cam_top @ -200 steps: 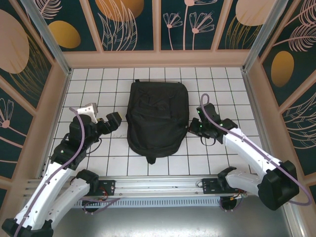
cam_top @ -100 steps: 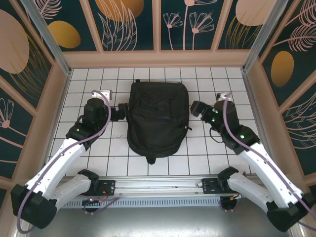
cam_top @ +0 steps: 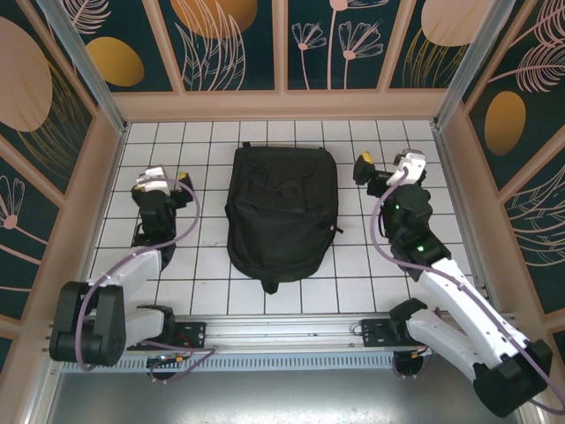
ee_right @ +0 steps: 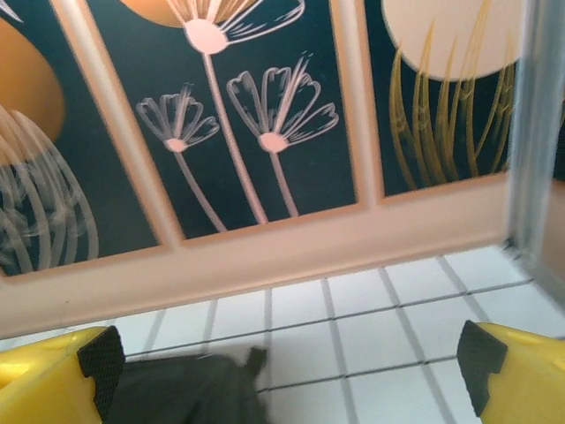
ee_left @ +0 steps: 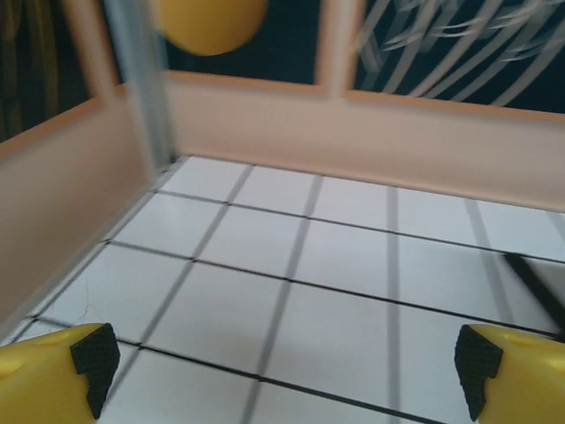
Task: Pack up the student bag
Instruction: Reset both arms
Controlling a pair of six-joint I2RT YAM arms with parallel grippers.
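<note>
The large black soft fabric backpack (cam_top: 282,212) lay flat in the middle of the white gridded worktop (cam_top: 371,283), while the left arm's fingers (ee_left: 93,353) at the frame's left and the right arm's fingers (ee_right: 481,358) at upper right both stood spread wide, holding nothing.

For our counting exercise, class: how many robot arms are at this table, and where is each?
2. The left arm stands left of the student bag; the right arm stands on its right. Neither touches it. None looks hidden.
</note>
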